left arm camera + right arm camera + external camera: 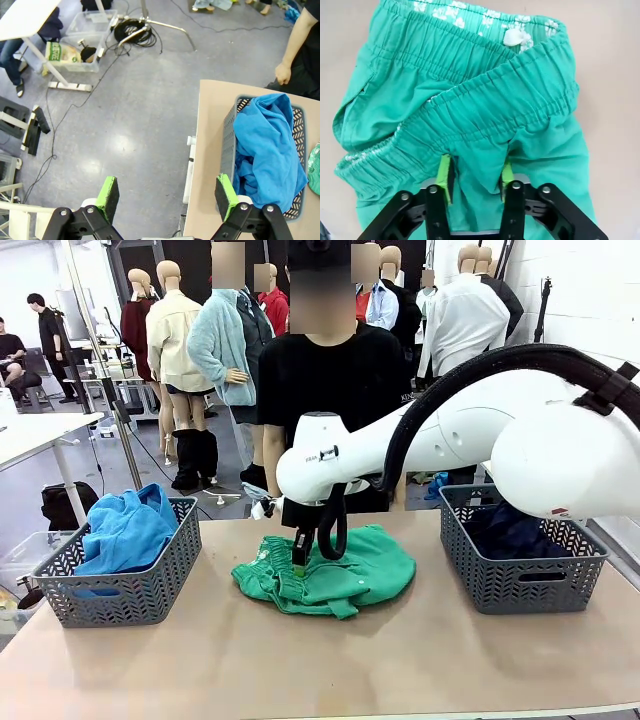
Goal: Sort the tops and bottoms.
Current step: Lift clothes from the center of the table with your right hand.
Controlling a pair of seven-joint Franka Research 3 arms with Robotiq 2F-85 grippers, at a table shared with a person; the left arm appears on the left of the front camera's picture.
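Observation:
The bright green shorts (pixel 365 565) lie crumpled at the table's middle. My right gripper (pixel 300 552) reaches down onto their left part. In the right wrist view its green pads (pixel 444 176) straddle a fold of the green shorts (pixel 470 100) just below the gathered waistband, and my right gripper (pixel 475 172) is closing but not yet shut on the cloth. Blue tops (pixel 125 528) fill the left basket (pixel 120 595). Dark navy trousers (pixel 510 532) lie in the right basket (pixel 520 585). My left gripper (pixel 167 195) hangs open over the floor beside the table edge, near the blue tops (pixel 270 150).
A person in a black shirt (pixel 330 380) stands at the far side, one hand (pixel 283 74) near the table corner. The grey left basket (pixel 227 135) sits close to the table's left edge. Bare tabletop (pixel 300 660) spreads in front of the shorts.

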